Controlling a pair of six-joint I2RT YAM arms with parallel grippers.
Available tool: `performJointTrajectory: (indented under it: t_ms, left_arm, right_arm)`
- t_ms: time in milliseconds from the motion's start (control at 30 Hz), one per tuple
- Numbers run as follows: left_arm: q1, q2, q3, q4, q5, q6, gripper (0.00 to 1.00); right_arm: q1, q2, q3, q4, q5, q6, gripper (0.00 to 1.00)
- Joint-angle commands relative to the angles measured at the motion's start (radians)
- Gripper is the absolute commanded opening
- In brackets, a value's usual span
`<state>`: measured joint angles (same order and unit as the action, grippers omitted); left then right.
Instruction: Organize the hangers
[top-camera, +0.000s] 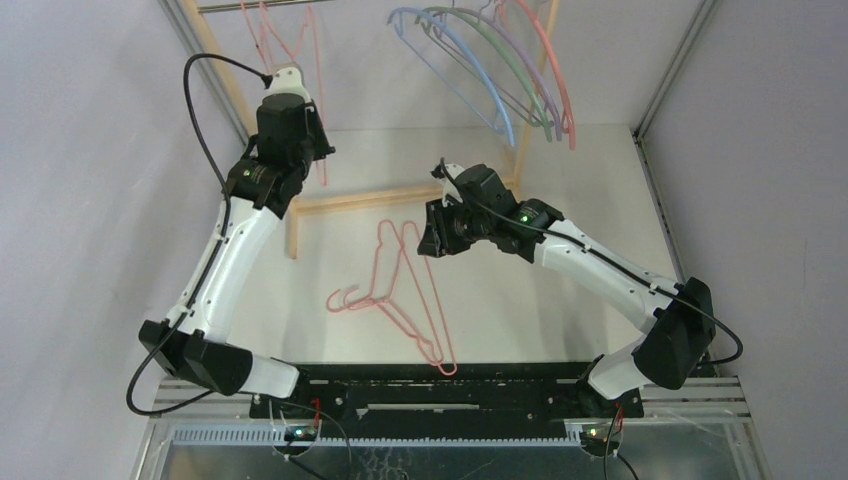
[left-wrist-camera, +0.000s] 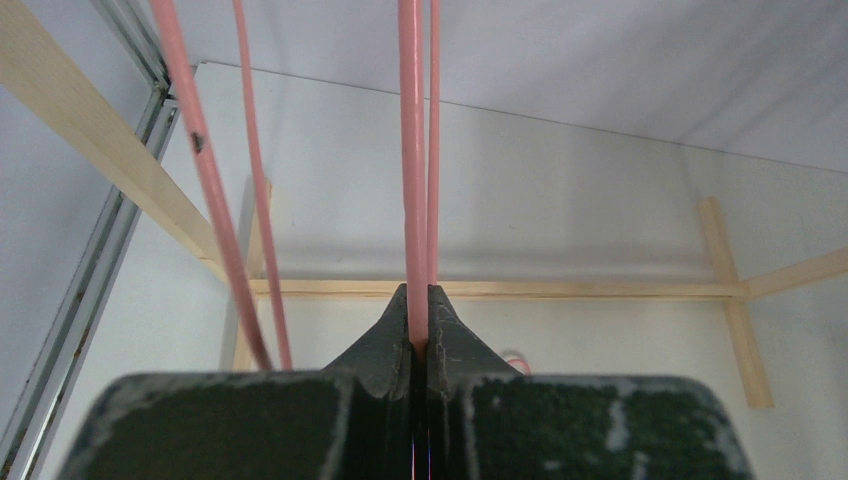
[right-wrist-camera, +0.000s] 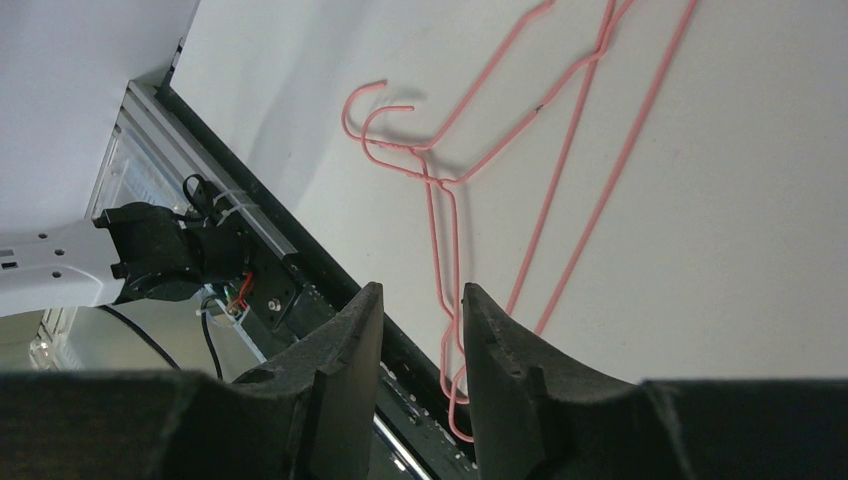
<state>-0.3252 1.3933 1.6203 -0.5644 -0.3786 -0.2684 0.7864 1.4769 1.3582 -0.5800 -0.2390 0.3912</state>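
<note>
Left claw (left-wrist-camera: 420, 300) — pink hanger (left-wrist-camera: 412, 150) between jaws

The rack (top-camera: 350, 201) stands across the far side of the table (top-camera: 560, 300). From its top a bunch of far-right hangers (top-camera: 530, 100) hangs, with the far-left hangers (top-camera: 262, 35) at the other end. Two lying hangers (top-camera: 410, 290) overlap on the table in the middle, between the arms, hooks pointing left. The left gripper (left-wrist-camera: 420, 330) is up by the rack, clamped on one of the far-left hangers; the right gripper (right-wrist-camera: 422, 320) hovers just right of the lying hangers
</note>
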Motion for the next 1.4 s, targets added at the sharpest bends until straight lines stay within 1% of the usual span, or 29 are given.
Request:
performJointTrajectory:
  t_ms: [0, 200, 300, 400, 500, 667, 733, 900, 1133, 1367]
  left_arm:
    - [0.025, 0.034, 0.091, 0.025, 0.051, 0.011, 0.00]
    - [0.052, 0.112, 0.132, -0.023, 0.101, -0.003, 0.00]
    - [0.053, 0.112, 0.109, -0.012, 0.107, -0.004, 0.00]
    - [0.053, 0.037, 0.011, 0.074, 0.089, -0.015, 0.00]
    - [0.053, -0.051, -0.069, 0.122, 0.068, -0.015, 0.00]
    - [0.038, -0.170, -0.159, 0.165, 0.053, -0.014, 0.00]
    - [0.035, -0.192, -0.170, 0.179, 0.058, -0.008, 0.00]
    - [0.035, -0.159, -0.125, 0.175, 0.078, 0.017, 0.00]
    - [0.035, -0.034, -0.020, 0.159, 0.130, 0.024, 0.00]
    - [0.035, 0.034, 0.068, 0.169, 0.123, 0.049, 0.00]
  right_arm:
    - [0.001, -0.006, -0.004, 0.019, -0.014, -0.022, 0.42]
    - [-0.001, -0.001, -0.004, 0.020, -0.023, -0.019, 0.41]
    - [-0.004, -0.004, -0.006, 0.017, -0.024, -0.022, 0.40]
    - [-0.010, 0.000, -0.014, 0.018, -0.028, -0.024, 0.40]
    - [-0.015, 0.008, -0.019, 0.026, -0.040, -0.019, 0.40]
    - [-0.016, 0.025, -0.020, 0.050, -0.056, -0.016, 0.40]
    - [-0.017, 0.032, -0.020, 0.057, -0.062, -0.012, 0.39]
    - [-0.020, 0.040, -0.020, 0.060, -0.073, -0.006, 0.39]
    - [-0.035, 0.026, -0.020, 0.048, -0.061, -0.007, 0.38]
    - [-0.055, 0.022, -0.020, 0.037, -0.060, -0.012, 0.38]
